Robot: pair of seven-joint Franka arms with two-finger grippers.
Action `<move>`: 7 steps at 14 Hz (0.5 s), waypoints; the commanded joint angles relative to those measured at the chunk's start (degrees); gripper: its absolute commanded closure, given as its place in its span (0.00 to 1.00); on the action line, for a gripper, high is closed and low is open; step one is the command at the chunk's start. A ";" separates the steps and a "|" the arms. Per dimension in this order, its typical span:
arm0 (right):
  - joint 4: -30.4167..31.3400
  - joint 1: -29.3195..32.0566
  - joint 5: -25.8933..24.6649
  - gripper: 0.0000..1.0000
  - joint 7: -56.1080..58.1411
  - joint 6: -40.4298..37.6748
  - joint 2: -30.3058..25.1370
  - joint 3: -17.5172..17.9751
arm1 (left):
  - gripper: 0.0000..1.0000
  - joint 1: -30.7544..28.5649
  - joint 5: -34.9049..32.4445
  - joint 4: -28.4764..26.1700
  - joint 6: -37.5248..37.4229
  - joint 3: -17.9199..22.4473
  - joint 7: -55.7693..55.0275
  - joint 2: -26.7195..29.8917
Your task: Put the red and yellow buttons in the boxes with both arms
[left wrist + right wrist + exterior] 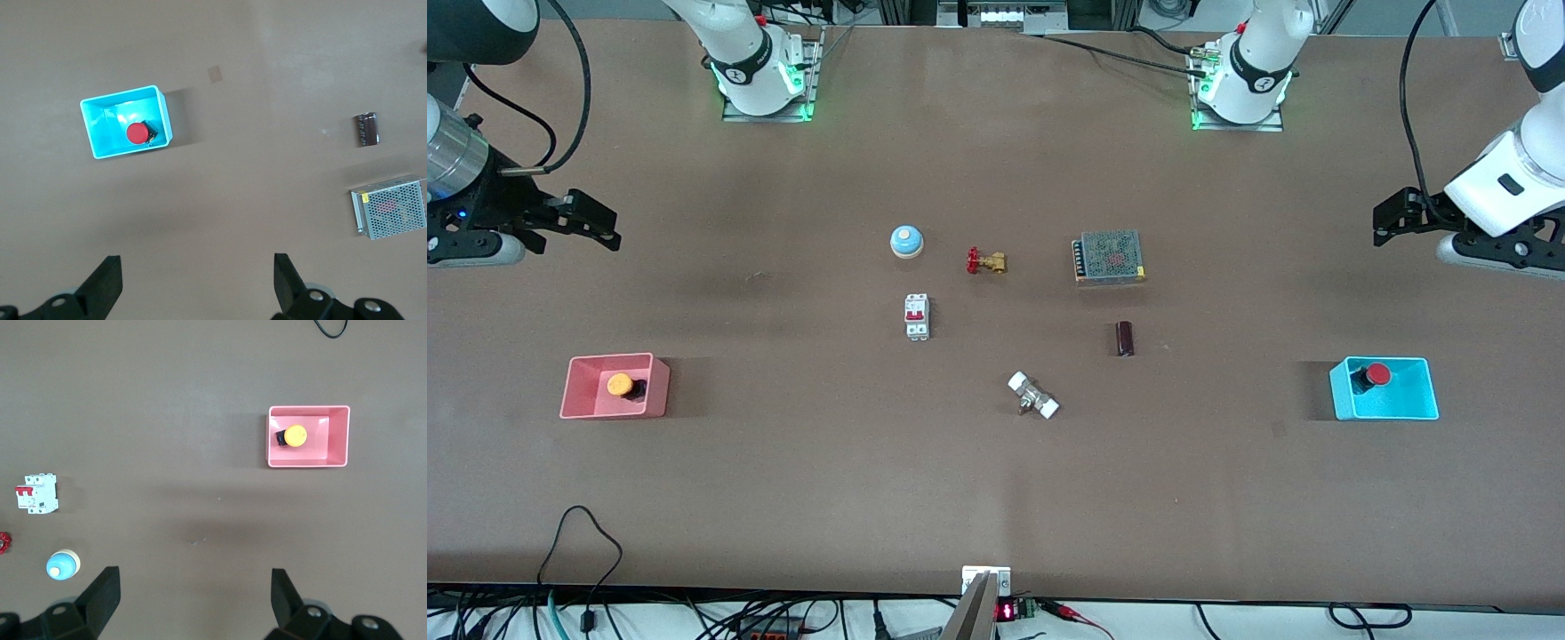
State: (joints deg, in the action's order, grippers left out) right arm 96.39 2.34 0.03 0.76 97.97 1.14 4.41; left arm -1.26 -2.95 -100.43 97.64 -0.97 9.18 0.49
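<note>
- Table (996, 498): wide bare stretches lie around both bins, so there is plenty of room to move; the clutter (bell, valve, breaker, power supply) sits mid-table, well apart from either bin.
- Left gripper (195, 283): jaws spread wide, empty, up over the table's edge at the left arm's end.
- Right gripper (193, 600): likewise wide and empty, over its own end.
- Cyan box (1405, 411): holds the red button (1378, 374).
- Pink box (583, 404): holds the yellow button (620, 385).
- Judged from this, both placements are done; nothing seems left.
</note>
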 commanded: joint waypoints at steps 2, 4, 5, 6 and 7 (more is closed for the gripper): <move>2.65 0.56 -0.47 0.00 0.91 -1.37 -3.33 0.51 | 0.00 -1.37 1.98 6.29 -5.42 -0.08 -0.12 -4.35; 1.88 0.30 -0.47 0.00 1.00 -1.73 -2.81 0.69 | 0.00 -1.37 1.98 9.01 -5.88 -0.18 -0.30 -5.32; 1.09 0.04 -0.38 0.00 0.65 -1.73 -2.11 0.69 | 0.00 -1.55 2.07 9.37 -6.14 -0.18 -0.21 -5.24; 0.47 0.03 -0.38 0.00 0.48 -1.73 -1.58 0.60 | 0.00 -1.55 2.07 9.38 -6.23 -0.09 -0.21 -5.15; 0.38 0.03 -0.38 0.00 0.30 -1.73 -1.32 0.60 | 0.00 -1.64 1.98 9.38 -6.24 0.00 -0.21 -5.15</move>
State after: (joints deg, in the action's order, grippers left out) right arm 97.27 2.13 0.03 0.92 96.77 -0.40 4.61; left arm -2.49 -1.90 -93.50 93.20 -0.89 9.18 -3.66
